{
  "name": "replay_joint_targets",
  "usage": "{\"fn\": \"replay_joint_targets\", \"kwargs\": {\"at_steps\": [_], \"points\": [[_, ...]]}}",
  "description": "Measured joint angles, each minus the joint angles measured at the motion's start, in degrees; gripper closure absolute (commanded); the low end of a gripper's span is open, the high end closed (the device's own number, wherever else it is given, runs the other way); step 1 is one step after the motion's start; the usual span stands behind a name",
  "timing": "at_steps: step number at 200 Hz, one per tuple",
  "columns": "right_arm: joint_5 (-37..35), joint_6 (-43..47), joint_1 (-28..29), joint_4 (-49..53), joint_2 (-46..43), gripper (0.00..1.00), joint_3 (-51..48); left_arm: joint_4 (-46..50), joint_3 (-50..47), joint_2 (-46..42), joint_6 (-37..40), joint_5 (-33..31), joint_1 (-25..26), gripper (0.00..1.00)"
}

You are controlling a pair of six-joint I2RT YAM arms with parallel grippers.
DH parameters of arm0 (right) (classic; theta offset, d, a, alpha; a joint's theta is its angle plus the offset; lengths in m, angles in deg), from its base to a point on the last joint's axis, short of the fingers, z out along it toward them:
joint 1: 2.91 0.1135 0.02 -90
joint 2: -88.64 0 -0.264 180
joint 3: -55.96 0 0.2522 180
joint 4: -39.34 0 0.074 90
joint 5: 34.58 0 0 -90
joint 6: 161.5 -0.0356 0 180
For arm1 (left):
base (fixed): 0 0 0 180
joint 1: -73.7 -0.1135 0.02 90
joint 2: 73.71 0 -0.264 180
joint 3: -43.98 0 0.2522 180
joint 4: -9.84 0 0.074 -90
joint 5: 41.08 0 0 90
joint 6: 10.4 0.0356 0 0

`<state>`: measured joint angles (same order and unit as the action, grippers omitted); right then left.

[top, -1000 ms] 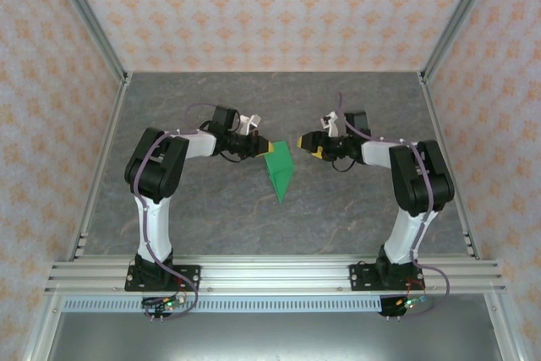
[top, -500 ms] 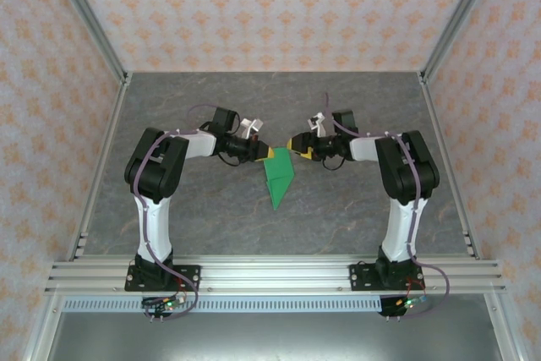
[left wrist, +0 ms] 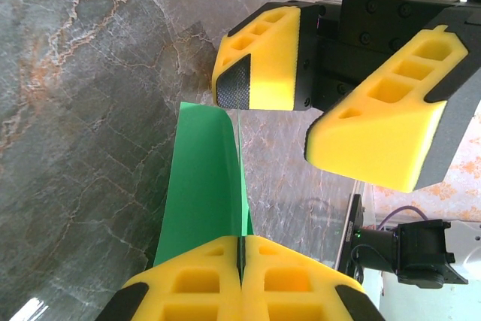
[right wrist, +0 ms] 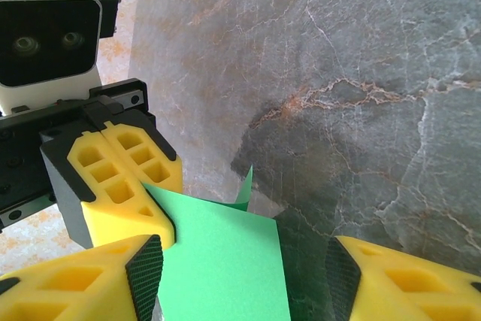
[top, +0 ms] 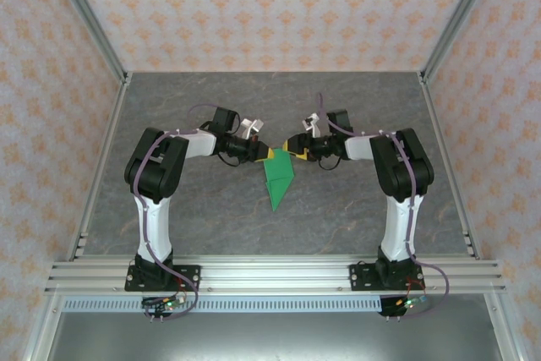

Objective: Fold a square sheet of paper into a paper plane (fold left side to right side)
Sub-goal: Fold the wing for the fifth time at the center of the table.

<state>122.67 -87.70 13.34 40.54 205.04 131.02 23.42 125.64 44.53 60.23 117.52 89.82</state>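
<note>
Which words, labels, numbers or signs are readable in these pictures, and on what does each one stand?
None can be read. The paper, the yellow fingers, the table and the walls carry no text; the walls bear only an orange ornament pattern.

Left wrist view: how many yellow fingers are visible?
4. Two of the left gripper at the bottom edge, shut on the green paper; two of the right gripper at upper right, spread apart.
</note>
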Motion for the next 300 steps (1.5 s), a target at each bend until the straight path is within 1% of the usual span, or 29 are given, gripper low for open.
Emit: {"fn": "replay_joint_targets", "kwargs": {"at_steps": [54, 82, 108, 127, 148, 155, 179, 189, 203, 224, 244, 266, 273, 284, 300], "points": [[0.92, 0.17, 0.66, 0.13, 1.03, 0.47, 0.7, 0.46, 0.35, -0.02, 0.0, 0.0, 0.0, 1.0], [1.68, 0.52, 1.51, 0.35, 1.22, 0.58, 0.7, 0.48, 0.42, -0.02, 0.0, -0.02, 0.0, 1.0], [1.79, 1.55, 1.62, 1.18, 1.22, 0.71, 0.7, 0.63, 0.46, -0.02, 0.0, -0.04, 0.0, 1.0], [1.66, 2.58, 1.62, 2.67, 1.2, 0.75, 0.7, 0.87, 0.57, -0.09, 0.02, -0.28, 0.0, 1.0], [1.05, 3.89, 1.62, 4.55, 1.18, 0.82, 0.7, 1.62, 0.72, -0.35, 0.44, -0.81, 0.0, 0.97], [0.68, 4.33, 1.62, 5.33, 1.14, 0.84, 0.7, 2.05, 0.74, -0.52, 0.66, -1.18, 0.0, 0.94], [-0.59, 5.86, 1.62, 7.96, 0.85, 0.92, 0.72, 4.31, 0.87, -1.49, 2.36, -2.82, 0.0, 0.68], [-1.16, 6.36, 1.62, 9.03, 0.63, 0.96, 0.72, 5.11, 0.98, -2.08, 2.91, -3.78, -0.02, 0.61], [-2.1, 6.91, 1.62, 10.36, 0.26, 1.0, 0.83, 6.14, 0.98, -3.39, 3.3, -5.79, -0.04, 0.53], [-3.37, 7.1, 1.62, 11.93, -0.81, 1.0, 0.83, 7.41, 0.63, -6.78, 3.89, -10.14, -0.11, 0.46], [-4.44, 6.99, 1.62, 12.92, -2.29, 1.0, 0.83, 8.5, -0.83, -12.26, 4.48, -15.8, -0.11, 0.44], [-5.44, 6.12, 1.62, 13.51, -4.37, 1.0, 0.83, 10.54, -3.41, -20.06, 5.2, -23.12, 0.42, 0.45], [-5.84, 5.7, 1.64, 13.62, -4.98, 1.0, 0.83, 11.98, -3.85, -22.45, 6.12, -26.27, 1.18, 0.45], [-6.32, 4.83, 1.64, 13.84, -5.81, 1.0, 0.83, 14.49, -4.0, -25.75, 7.54, -31.5, 3.72, 0.45], [-7.34, 3.52, 1.75, 14.03, -6.67, 1.0, 0.83, 17.44, -4.02, -29.57, 9.22, -37.55, 9.79, 0.46]]}}
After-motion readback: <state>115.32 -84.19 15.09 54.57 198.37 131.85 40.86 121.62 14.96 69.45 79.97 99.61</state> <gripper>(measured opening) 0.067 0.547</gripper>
